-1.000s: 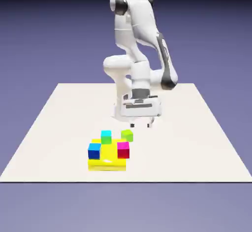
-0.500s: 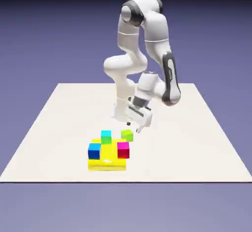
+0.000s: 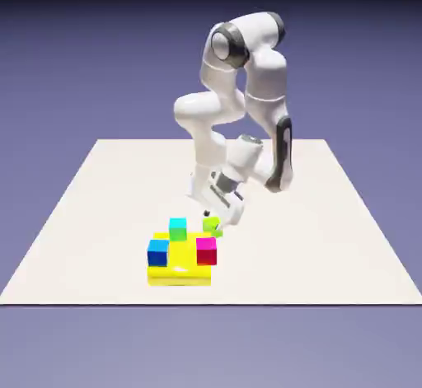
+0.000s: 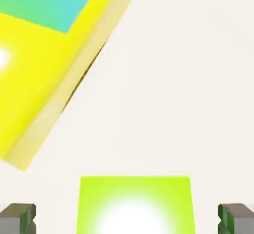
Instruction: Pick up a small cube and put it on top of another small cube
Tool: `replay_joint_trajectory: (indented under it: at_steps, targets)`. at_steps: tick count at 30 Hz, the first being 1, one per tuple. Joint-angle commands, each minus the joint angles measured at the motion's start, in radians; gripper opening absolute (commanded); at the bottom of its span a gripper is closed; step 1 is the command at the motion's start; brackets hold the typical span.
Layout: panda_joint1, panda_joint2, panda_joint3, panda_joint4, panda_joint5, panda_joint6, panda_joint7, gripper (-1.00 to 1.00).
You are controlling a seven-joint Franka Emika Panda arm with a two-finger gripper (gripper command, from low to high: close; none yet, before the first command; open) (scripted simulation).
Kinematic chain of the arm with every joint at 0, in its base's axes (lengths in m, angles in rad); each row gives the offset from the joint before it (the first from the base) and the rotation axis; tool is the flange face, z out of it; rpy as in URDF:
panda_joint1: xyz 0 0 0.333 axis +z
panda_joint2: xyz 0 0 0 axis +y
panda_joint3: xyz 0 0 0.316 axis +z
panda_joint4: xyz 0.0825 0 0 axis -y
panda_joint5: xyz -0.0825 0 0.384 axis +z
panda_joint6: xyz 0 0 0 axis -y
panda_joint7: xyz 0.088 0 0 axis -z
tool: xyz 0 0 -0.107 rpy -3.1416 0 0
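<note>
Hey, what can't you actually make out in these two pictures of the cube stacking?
- Lime cube, hand view: near part cut off by the bottom edge.
- Lime cube, exterior view: partly hidden by the gripper; contact can't be told.
- Magenta cube and blue cube: outside the hand view.
- Yellow block, hand view: cut off at the top and left edges.

Glossy white arm (image 3: 247, 73) built of rounded, bulbous segments, with grey discs capping the joints and a dark grey strip along the forearm. Small grey fingertips (image 4: 19, 218).
</note>
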Motion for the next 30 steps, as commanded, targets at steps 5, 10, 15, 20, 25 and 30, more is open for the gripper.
replay_joint_trajectory:
  at_steps: [5, 10, 15, 20, 25, 30]
  targets:
    - [-0.013, 0.045, -0.009, -0.011, -0.11, 0.014, 0.099, -1.0]
    - [0.013, -0.044, 0.009, 0.011, 0.108, -0.013, -0.097, -1.0]
    - [0.039, -0.133, 0.028, 0.033, 0.325, -0.04, -0.293, -1.0]
    - [0.065, -0.221, 0.046, 0.056, 0.542, -0.067, -0.489, -1.0]
    - [-0.02, -0.313, 0.002, 0.072, 0.37, -0.194, -0.698, -1.0]
    - [-0.118, -0.406, -0.049, 0.087, 0.153, -0.333, -0.909, -1.0]
